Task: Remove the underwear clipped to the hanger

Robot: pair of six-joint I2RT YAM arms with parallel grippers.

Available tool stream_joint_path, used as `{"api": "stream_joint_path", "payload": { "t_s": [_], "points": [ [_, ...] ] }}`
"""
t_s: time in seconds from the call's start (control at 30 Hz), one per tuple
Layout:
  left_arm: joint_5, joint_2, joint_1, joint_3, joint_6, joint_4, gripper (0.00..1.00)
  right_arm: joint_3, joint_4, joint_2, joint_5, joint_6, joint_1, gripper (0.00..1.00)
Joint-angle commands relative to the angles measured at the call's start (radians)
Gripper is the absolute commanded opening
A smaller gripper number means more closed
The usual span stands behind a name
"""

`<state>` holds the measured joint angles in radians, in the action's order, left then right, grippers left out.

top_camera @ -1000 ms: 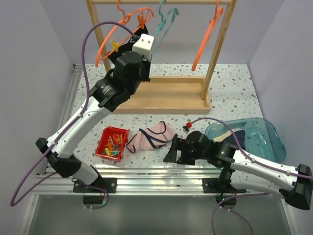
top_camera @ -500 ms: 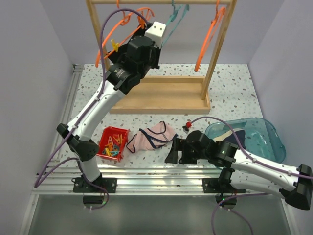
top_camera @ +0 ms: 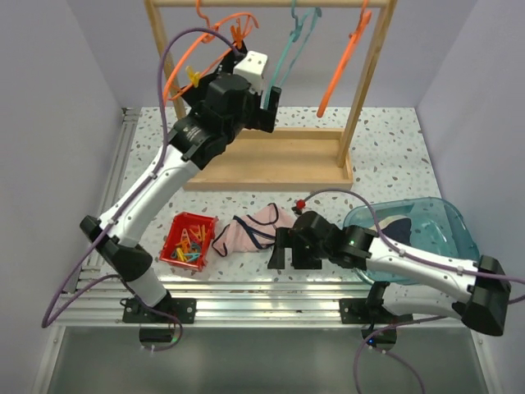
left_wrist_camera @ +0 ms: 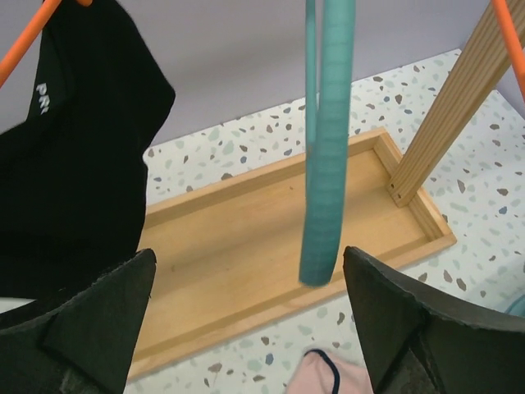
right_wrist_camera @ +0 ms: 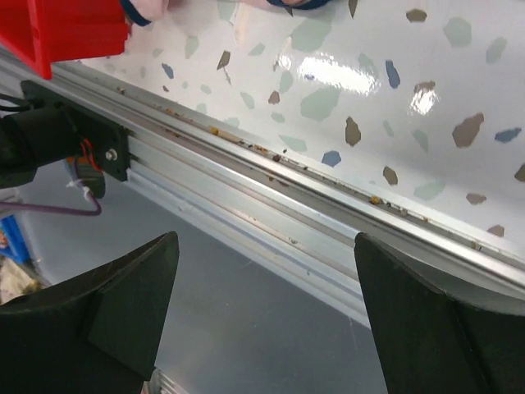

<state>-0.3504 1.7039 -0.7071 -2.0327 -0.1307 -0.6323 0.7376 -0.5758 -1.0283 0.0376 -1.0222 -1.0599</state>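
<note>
Black underwear (left_wrist_camera: 74,164) hangs from an orange hanger (top_camera: 205,45) on the rack, left of my left gripper; the arm hides it in the top view. My left gripper (top_camera: 267,98) (left_wrist_camera: 248,254) is open, with the lower end of a teal hanger (left_wrist_camera: 326,164) (top_camera: 287,49) hanging between its fingers, untouched. Pink underwear (top_camera: 254,230) (left_wrist_camera: 328,379) with dark trim lies on the table. Navy underwear (top_camera: 392,226) lies in the teal bin (top_camera: 443,217). My right gripper (top_camera: 283,250) (right_wrist_camera: 267,240) is open and holds nothing, low at the table's near edge, right of the pink underwear.
The wooden rack's tray base (top_camera: 279,156) (left_wrist_camera: 246,238) stands at the back, with another orange hanger (top_camera: 344,66) at its right post. A red box of pegs (top_camera: 190,240) (right_wrist_camera: 74,29) sits left of the pink underwear. An aluminium rail (right_wrist_camera: 271,197) runs along the near edge.
My left gripper stayed up at the hangers and opened. My right gripper slid left, closer to the pink underwear.
</note>
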Motion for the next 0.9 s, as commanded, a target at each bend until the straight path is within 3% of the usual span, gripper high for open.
{"api": "stream_joint_path", "payload": {
  "t_s": [0.0,0.3,0.43,0.6,0.77,0.8,0.87],
  "points": [
    [-0.041,-0.212,0.005,0.116,-0.062,0.052,1.00,0.110,0.028,-0.155,-0.054,0.086,-0.002,0.92],
    [-0.019,-0.755,0.003,0.569,-0.260,-0.019,1.00,0.535,-0.112,-0.645,-0.254,0.227,-0.002,0.92],
    [-0.021,-0.894,0.003,0.649,-0.331,-0.139,1.00,0.750,-0.219,-0.812,-0.367,0.249,0.000,0.92],
    [-0.028,-1.001,0.003,0.640,-0.379,-0.250,1.00,0.850,-0.283,-0.986,-0.406,0.255,0.008,0.88],
    [-0.032,-1.026,0.003,0.595,-0.376,-0.302,1.00,0.809,-0.223,-1.041,-0.344,0.241,0.017,0.65],
    [-0.032,-1.026,0.003,0.591,-0.371,-0.306,1.00,0.801,-0.207,-1.049,-0.329,0.231,0.018,0.51],
    [-0.033,-1.026,0.003,0.594,-0.363,-0.311,1.00,0.772,-0.181,-1.052,-0.317,0.223,0.020,0.38]
  ]
}}
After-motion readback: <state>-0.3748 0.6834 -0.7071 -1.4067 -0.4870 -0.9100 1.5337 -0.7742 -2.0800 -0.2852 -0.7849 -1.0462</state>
